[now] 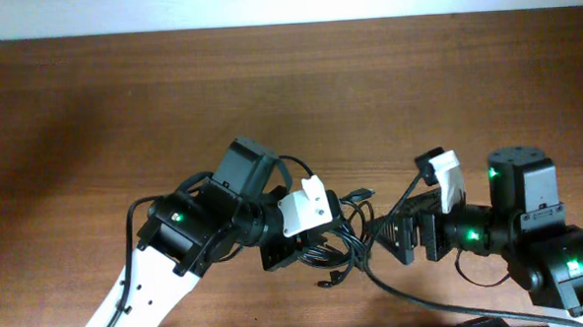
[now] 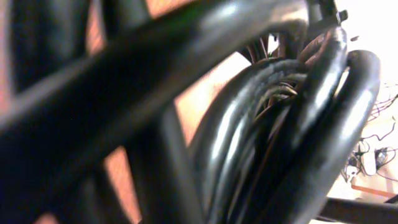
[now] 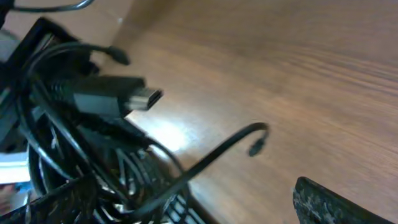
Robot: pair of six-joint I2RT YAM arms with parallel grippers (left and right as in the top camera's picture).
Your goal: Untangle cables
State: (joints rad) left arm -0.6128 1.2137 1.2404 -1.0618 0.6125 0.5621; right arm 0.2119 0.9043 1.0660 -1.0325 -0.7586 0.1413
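the cables (image 1: 352, 238) hang as one tangled clump well above the tabletop (image 1: 170, 90), close to the edge where the arms are based and a little right of its middle, between the two tools. the left tool (image 1: 313, 243) is pressed together at the clump's left side; its wrist view is filled with glossy black strands right at the lens, so it looks to be pinching the cables to anchor them. the right tool (image 1: 408, 235) stands spread wide just right of the clump, gripping nothing, probably lined up to take a loose strand; a broad metal-tipped plug (image 3: 140, 98) and a thin cord's small end (image 3: 256, 148) are before it. no container is in view
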